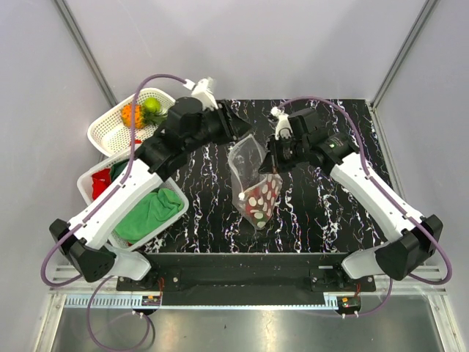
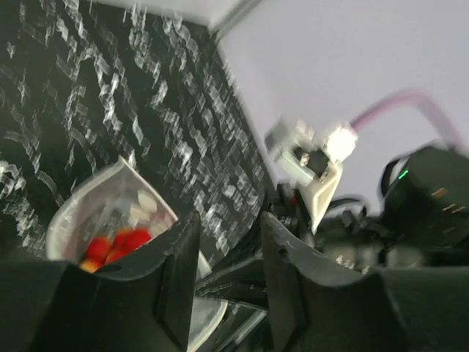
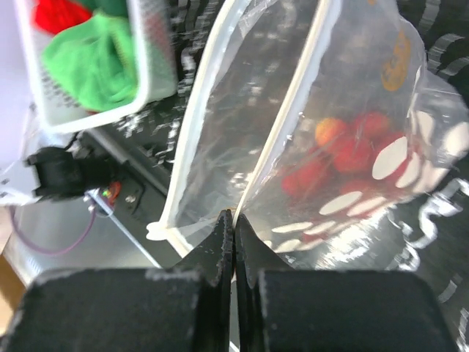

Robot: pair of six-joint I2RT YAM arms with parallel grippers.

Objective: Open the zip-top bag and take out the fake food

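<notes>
Fake food (image 3: 344, 154) — just blurry red-orange lumps through zip-top bag (image 3: 256, 110).

We find the bag (image 1: 251, 172) over the mat (image 1: 322, 213), between left gripper (image 1: 245, 130) and right gripper (image 1: 272, 166), toy food (image 1: 261, 202) in its bottom. Leftward: cloths (image 1: 150, 213) in the nearer basket (image 1: 86, 180), toy pieces (image 1: 142, 111) in the farther basket (image 1: 100, 136).

Robot lab cell: white walls (image 1: 242, 44), aluminium frame posts (image 1: 86, 51) (left arm (image 1: 124, 191), right arm (image 1: 374, 191) bolted to table (image 1: 322, 213)).
</notes>
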